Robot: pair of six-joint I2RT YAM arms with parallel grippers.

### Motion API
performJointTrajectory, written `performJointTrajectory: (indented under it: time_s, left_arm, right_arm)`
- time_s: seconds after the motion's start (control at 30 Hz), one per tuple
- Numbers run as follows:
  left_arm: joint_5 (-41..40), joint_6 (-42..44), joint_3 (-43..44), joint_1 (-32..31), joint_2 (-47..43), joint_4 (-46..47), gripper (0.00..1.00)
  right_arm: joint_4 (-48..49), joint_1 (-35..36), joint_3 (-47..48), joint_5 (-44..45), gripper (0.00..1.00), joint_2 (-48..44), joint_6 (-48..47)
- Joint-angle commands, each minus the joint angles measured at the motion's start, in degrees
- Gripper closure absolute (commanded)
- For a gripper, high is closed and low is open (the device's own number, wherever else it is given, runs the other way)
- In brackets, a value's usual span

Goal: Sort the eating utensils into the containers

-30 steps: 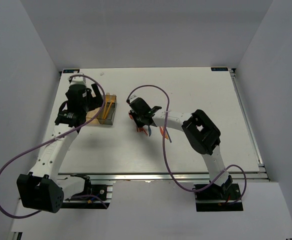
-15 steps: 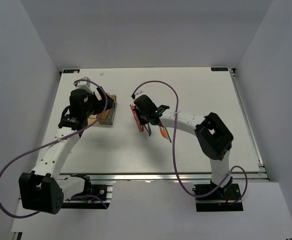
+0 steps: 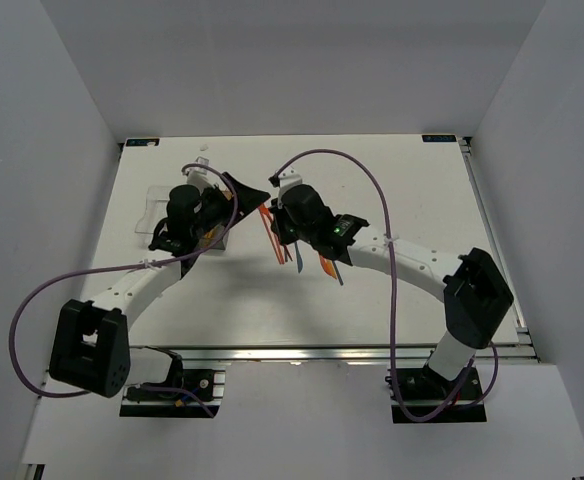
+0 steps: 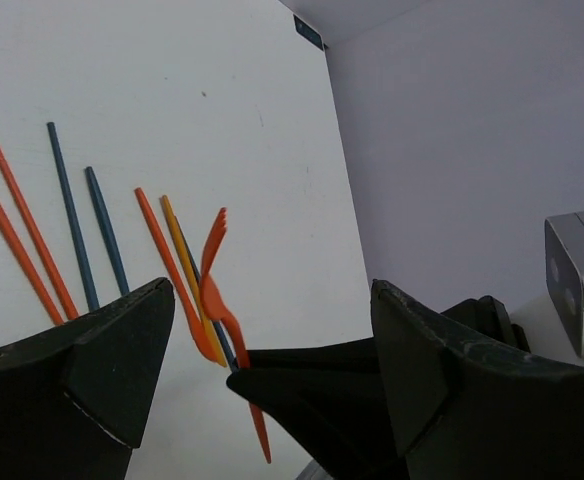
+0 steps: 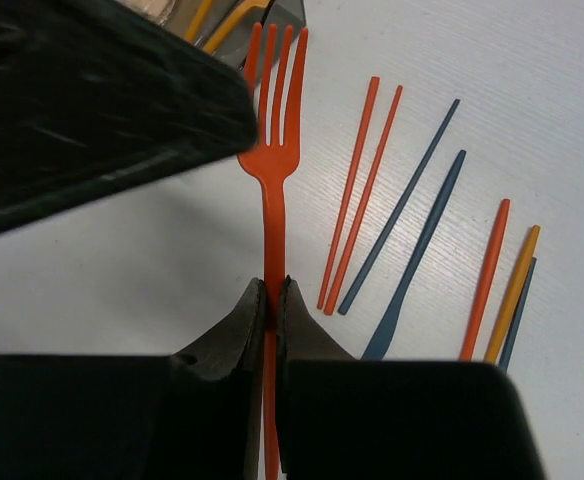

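Right gripper [image 5: 270,300] is pinching an orange fork [image 5: 272,200] by its handle, just beside the bins [image 3: 152,205].
Left gripper [image 4: 272,335] is hanging wide open and empty, crowding the tines; a bump there could be twisting the fork out of that thin pinch.

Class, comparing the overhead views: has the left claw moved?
Yes. The left claw has swung right, away from the table's left edge, toward the orange fork in the right claw.
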Motion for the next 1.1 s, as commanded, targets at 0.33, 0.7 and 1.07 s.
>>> performJointTrajectory:
  time_s: [0.33, 0.7, 1.07]
  left_arm:
    - [-0.5, 5.1, 5.8, -1.8, 3.9, -5.1, 0.41]
    - [1.3, 9.5, 9.9, -1.9, 5.7, -9.4, 1.00]
    - [-37.7, 41.4, 42.5, -0.9, 16.7, -49.5, 1.00]
  right_arm:
    - [0.0, 3.5, 2.0, 5.3, 1.00, -3.4, -0.1]
    - [1.4, 4.0, 1.0, 4.4, 0.93, -5.4, 0.4]
    - [-1.9, -0.1, -9.1, 12.4, 0.11, -17.7, 1.6]
